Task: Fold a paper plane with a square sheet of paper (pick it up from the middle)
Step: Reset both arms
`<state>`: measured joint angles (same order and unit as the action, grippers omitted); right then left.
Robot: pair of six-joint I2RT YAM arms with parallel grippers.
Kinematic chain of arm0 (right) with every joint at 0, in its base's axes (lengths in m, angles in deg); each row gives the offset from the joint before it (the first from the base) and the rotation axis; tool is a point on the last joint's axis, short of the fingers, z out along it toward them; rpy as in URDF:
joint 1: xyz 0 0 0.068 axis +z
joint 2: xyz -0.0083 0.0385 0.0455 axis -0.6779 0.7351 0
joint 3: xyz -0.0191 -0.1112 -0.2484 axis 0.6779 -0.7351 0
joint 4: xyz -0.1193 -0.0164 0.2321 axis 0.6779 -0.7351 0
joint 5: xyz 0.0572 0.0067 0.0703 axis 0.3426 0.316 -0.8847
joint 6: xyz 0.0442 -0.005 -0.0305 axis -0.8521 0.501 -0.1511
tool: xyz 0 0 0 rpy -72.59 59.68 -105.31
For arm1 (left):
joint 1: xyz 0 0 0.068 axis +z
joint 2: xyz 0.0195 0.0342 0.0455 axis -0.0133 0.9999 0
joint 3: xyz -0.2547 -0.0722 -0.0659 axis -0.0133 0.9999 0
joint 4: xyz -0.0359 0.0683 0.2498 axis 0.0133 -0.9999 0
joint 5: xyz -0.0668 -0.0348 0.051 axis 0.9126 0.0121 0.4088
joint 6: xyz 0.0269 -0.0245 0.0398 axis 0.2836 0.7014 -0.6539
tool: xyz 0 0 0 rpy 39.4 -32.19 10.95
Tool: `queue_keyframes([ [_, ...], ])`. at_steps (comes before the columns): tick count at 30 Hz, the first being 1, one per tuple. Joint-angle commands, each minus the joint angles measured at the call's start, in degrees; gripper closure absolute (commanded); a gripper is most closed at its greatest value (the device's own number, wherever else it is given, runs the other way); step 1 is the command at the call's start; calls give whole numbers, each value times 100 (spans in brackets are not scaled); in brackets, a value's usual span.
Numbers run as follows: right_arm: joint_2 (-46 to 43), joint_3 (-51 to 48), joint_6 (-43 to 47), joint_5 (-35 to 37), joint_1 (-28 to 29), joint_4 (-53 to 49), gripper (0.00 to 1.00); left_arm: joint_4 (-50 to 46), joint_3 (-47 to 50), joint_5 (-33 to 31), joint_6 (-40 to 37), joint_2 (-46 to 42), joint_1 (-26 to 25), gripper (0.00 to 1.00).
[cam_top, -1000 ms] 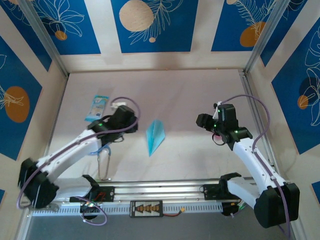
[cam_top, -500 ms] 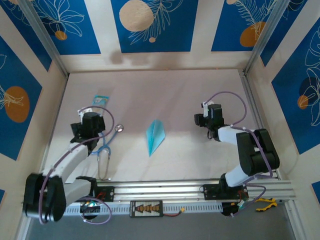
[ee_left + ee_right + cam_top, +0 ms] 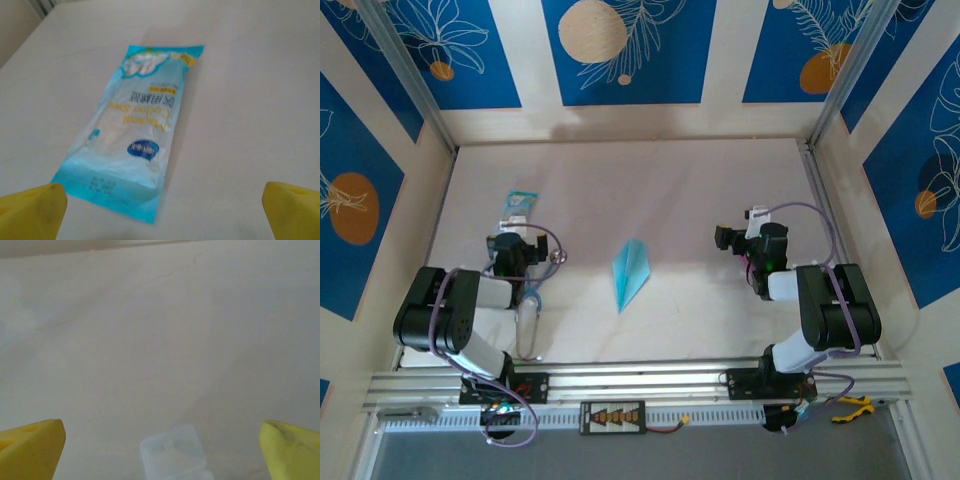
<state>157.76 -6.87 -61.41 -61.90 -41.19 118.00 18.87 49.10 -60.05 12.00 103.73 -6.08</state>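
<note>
The square sheet of paper lies folded into a slim light-blue paper plane (image 3: 629, 272) at the middle of the table, its point toward the near edge. Nothing touches it. My left gripper (image 3: 515, 240) sits well to its left, on an arm folded back low. In the left wrist view my left gripper (image 3: 162, 212) is open, with a packet on the table between and just ahead of its yellow fingertips (image 3: 32, 210). My right gripper (image 3: 728, 238) rests far right of the plane. It is open in the right wrist view, yellow fingertips (image 3: 30, 440) wide apart.
A blue-and-white printed packet (image 3: 137, 130) lies just ahead of the left gripper (image 3: 519, 206). A stethoscope (image 3: 529, 312) lies by the left arm. A small clear plastic box (image 3: 172, 452) sits in front of the right gripper. Patterned walls (image 3: 620, 50) enclose the table.
Both arms have pulled back from the plane and folded down near their bases. Both grippers have opened wider. The plane has not moved.
</note>
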Motion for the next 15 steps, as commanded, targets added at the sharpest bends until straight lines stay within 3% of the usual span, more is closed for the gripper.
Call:
queue_keyframes([
  [1,-22,29,-172,441,0,265,1,726,55,309,-20,25,49,0],
  [4,-19,-9,-24,674,186,349,1,769,65,325,-56,20,41,0],
  [15,-29,26,-54,504,114,250,1,702,16,492,-126,31,40,0],
])
